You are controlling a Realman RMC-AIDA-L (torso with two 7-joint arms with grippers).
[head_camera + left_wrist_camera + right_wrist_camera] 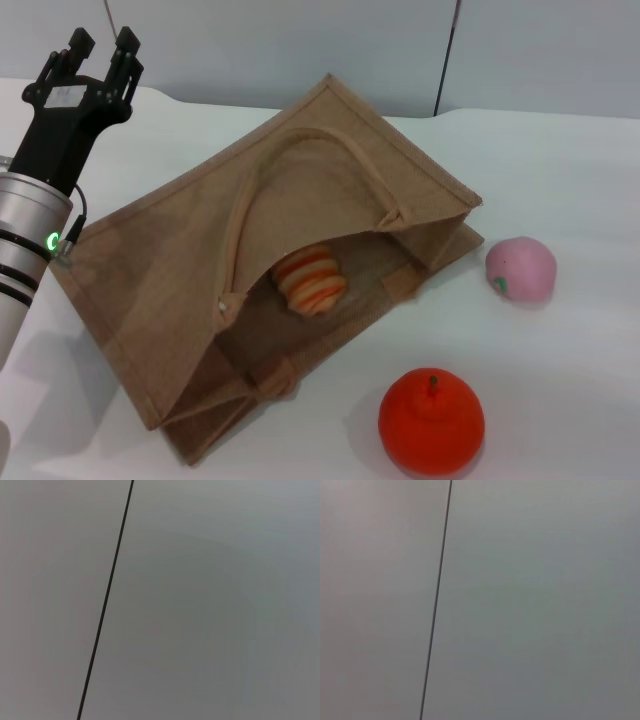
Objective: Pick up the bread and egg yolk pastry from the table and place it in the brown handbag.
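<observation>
The brown handbag (180, 260) lies on its side on the white table, its mouth facing the front right. The striped orange and cream bread (310, 281) lies inside the bag's mouth, under the tan handle (300, 150). The egg yolk pastry is not in view. My left gripper (102, 42) is raised at the far left, behind the bag's left corner, fingers pointing up, open and empty. My right gripper is out of view. Both wrist views show only a grey wall with a dark seam.
A pink ball with a green mark (521, 270) lies right of the bag. A round red-orange fruit (431, 420) sits at the front, right of the bag's mouth. Grey wall panels stand behind the table.
</observation>
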